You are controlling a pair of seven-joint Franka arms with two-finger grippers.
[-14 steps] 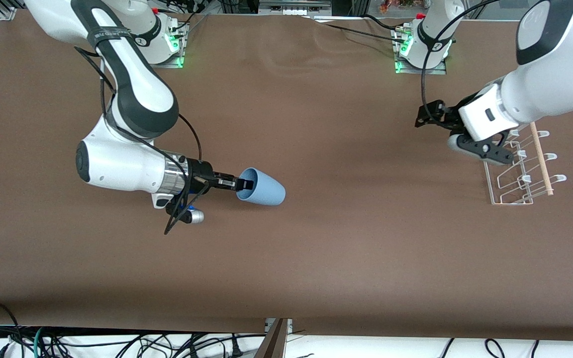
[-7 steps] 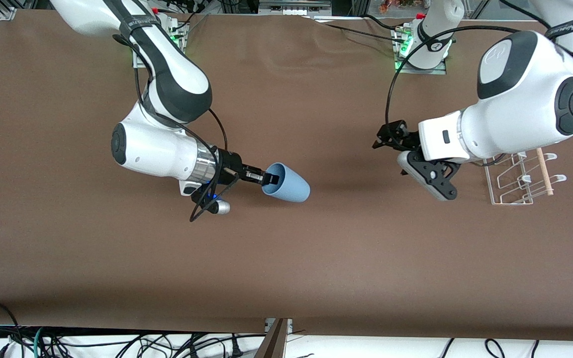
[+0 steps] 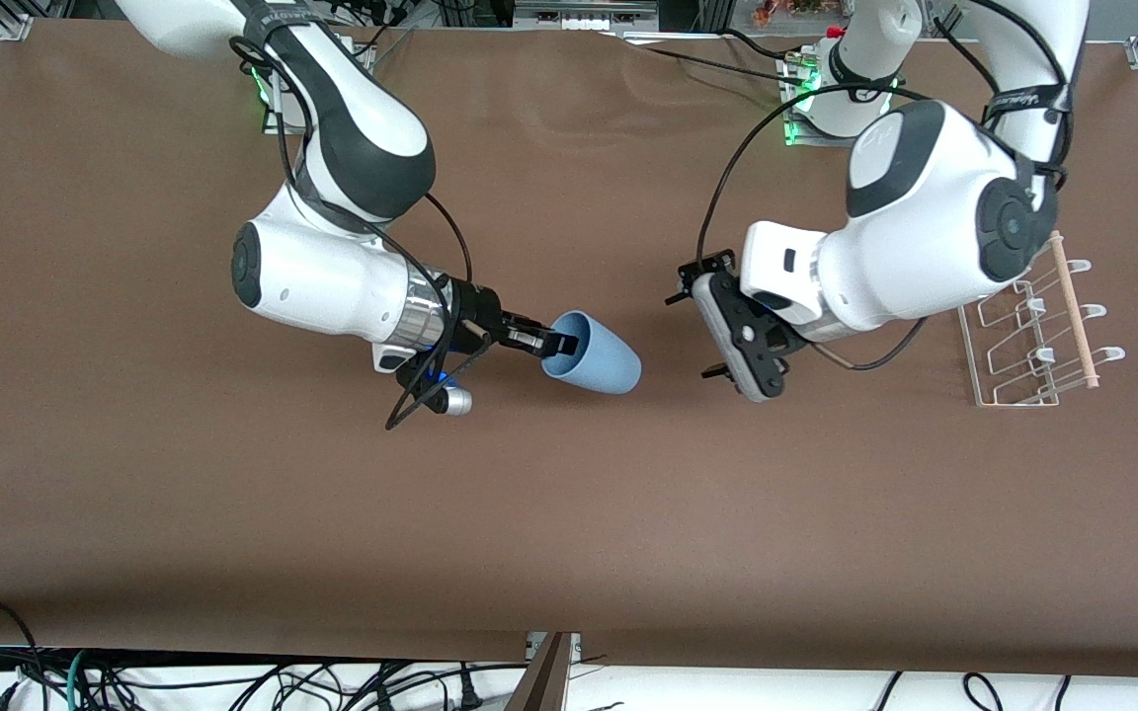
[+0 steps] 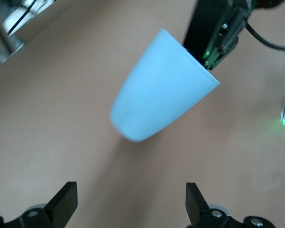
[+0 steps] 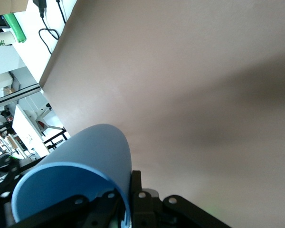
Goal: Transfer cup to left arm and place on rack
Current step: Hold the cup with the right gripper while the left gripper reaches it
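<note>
The light-blue cup (image 3: 597, 363) is held sideways over the middle of the table, its base toward the left arm. My right gripper (image 3: 559, 344) is shut on the cup's rim, one finger inside and one finger (image 5: 138, 187) outside the wall (image 5: 85, 152). My left gripper (image 3: 697, 324) is open and empty, a short gap from the cup's base and facing it. In the left wrist view the cup (image 4: 161, 90) lies ahead of the wide-open left gripper (image 4: 131, 209), apart from both fingertips (image 4: 65, 200). The white wire rack (image 3: 1023, 346) with its wooden dowel (image 3: 1073, 311) stands at the left arm's end.
A brown cloth (image 3: 569, 513) covers the table. The arm bases with green lights (image 3: 806, 99) stand along the table's edge farthest from the front camera. Cables hang off the table's near edge (image 3: 233, 681).
My right arm has carried the cup toward the left arm's end. My left gripper has moved from the rack toward the table's middle and turned to face the cup's base.
</note>
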